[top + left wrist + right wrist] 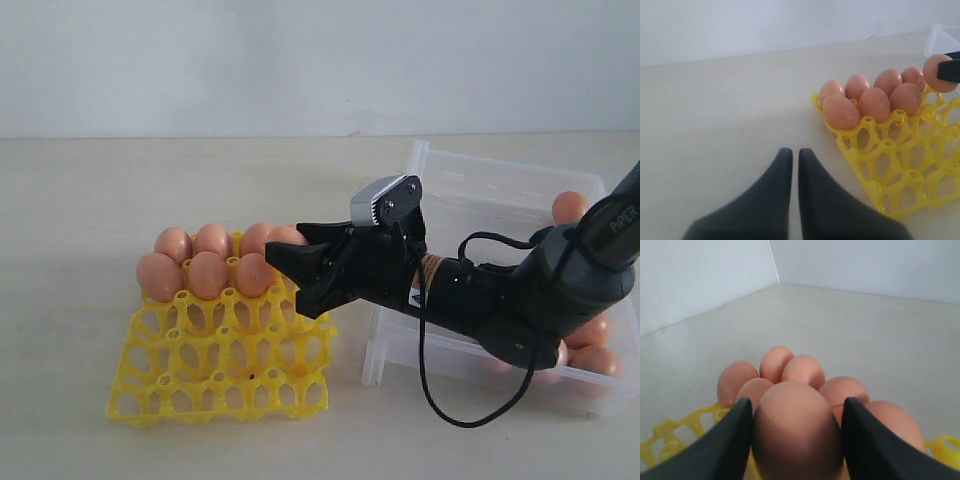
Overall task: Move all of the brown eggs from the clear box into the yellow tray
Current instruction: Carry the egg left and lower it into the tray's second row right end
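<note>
- Tray (220,370) on the bench (80,200), beside the box (500,175). I count seven eggs (207,273) in its two back rows; front rows bare.
- Right claw (796,407) is part open, gripping an eighth egg (797,440) over the tray's box-side edge.
- Left claw (794,152) nearly closed, empty.
- Box holds several more; under halfway, I judge.

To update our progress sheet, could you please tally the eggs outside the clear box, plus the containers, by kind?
Eggs seated in yellow tray: 7
Egg held in right end effector: 1
Yellow tray: 1
Clear box: 1
Total: 10
</note>
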Controlling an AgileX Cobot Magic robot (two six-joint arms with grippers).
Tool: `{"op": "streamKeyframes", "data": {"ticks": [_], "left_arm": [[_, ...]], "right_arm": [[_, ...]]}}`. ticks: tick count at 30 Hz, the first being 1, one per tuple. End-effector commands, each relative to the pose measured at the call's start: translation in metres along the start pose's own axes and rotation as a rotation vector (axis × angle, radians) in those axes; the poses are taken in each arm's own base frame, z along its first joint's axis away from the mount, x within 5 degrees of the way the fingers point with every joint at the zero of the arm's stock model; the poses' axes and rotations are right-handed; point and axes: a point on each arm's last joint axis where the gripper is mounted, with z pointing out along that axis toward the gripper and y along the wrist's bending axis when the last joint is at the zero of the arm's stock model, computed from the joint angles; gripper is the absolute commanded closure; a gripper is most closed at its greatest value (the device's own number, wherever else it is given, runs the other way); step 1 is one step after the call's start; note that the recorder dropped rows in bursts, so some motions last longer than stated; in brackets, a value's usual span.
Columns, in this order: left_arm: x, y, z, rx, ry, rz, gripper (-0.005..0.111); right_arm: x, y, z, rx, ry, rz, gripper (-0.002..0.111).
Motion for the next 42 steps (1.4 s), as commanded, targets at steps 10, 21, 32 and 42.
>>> {"op": "streamKeyframes", "data": {"ticks": [10,21,32,42], "left_arm": [[0.000,0.000,0.000,0.005,-0.004,-0.005,0.103],[0.000,0.000,0.000,0.005,-0.004,-0.005,0.103],[0.000,0.000,0.000,0.005,-0.004,-0.005,0.103],[0.000,0.000,0.000,0.005,-0.004,-0.005,0.103]], "right_arm": [[0.006,-0.003,0.003,0.077,0.056,0.215,0.108],[-0.012,0.011,0.000,0.051,0.176,0.006,0.108],[-0.022,0.014,-0.009,-0.008,0.119,-0.300,0.108],[-0.015,0.004,0.002,0.028,0.116,-0.142,0.108]]}}
